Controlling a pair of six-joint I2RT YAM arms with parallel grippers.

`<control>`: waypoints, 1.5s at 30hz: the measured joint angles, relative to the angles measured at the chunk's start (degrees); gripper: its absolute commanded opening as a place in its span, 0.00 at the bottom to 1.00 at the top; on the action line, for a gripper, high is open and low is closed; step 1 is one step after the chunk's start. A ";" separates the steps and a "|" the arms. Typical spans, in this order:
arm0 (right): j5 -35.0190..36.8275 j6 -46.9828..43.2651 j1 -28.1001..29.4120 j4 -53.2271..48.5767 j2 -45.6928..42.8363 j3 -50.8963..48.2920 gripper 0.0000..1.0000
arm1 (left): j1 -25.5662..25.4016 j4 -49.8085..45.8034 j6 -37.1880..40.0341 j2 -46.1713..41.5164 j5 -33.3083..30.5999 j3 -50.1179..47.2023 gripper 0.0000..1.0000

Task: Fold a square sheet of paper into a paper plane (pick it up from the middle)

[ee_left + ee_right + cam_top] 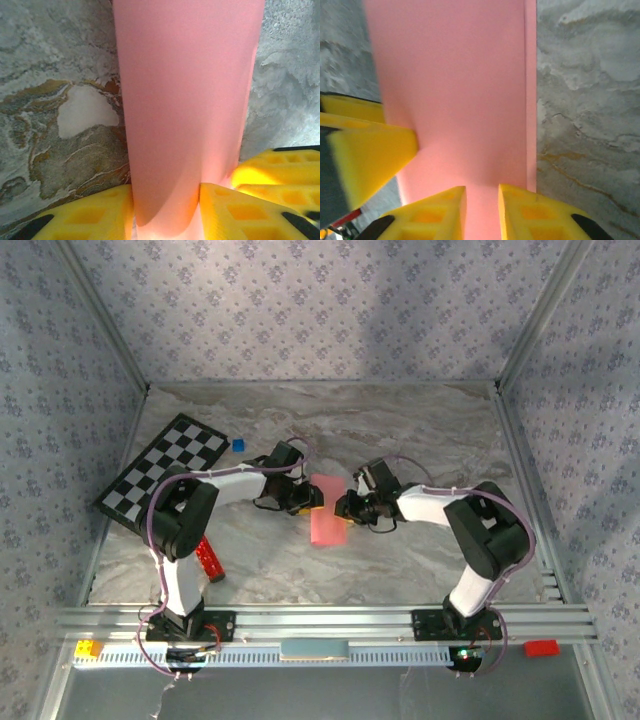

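- The worktop [400, 430] is a marbled slab of grey and cream, with brown veins showing up close in the left wrist view.
- Walls [300, 310] papered in a small blue-grey flower print close it in at the back and on both sides, and slanted metal posts [100, 315] stand at the corners.
- A ribbed aluminium rail [330, 620] runs along the near edge and carries both arm bases.
- The square sheet of paper [328, 525] lies mid-worktop between the two arms, folded into a long pink band.
- The left claw [166, 192] is partly closed on that band, which fills the gap and touches both yellow fingers.
- The right claw [482, 192] stands parted by a narrow slit over the band's right long side, with pink showing through the gap.
- A checkerboard [165, 475] lies at the far left with a blue cube [238, 445] just beside it, and a red bar [208, 558] lies near the left arm.
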 measured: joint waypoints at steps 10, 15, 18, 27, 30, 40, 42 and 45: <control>13.60 -0.94 -3.02 -8.50 -16.74 -0.87 0.27 | -0.22 -0.48 0.17 0.20 -0.48 0.33 0.39; 15.98 -0.42 -4.52 -10.40 -19.74 -5.57 0.27 | -0.48 -2.21 0.44 0.74 -1.16 1.55 0.39; 16.35 0.15 -4.57 -11.26 -19.85 -7.54 0.27 | -0.70 -3.41 0.87 1.03 -1.77 2.34 0.40; 16.35 0.42 -4.57 -11.72 -20.04 -7.96 0.27 | -1.38 -7.10 1.33 2.34 -3.52 5.01 0.39; 16.35 0.42 -4.57 -11.74 -20.06 -7.96 0.27 | -1.51 -7.74 1.66 2.47 -3.96 5.40 0.40; 16.35 0.42 -4.50 -11.74 -20.06 -7.96 0.28 | -1.86 -11.08 2.36 3.89 -4.96 7.98 0.40; 16.35 0.42 -4.48 -11.74 -20.06 -7.96 0.28 | -1.88 -11.28 2.36 3.91 -5.01 8.09 0.40; 16.35 0.42 -4.35 -11.74 -20.06 -7.96 0.28 | -1.88 -11.32 2.34 3.93 -5.01 8.11 0.40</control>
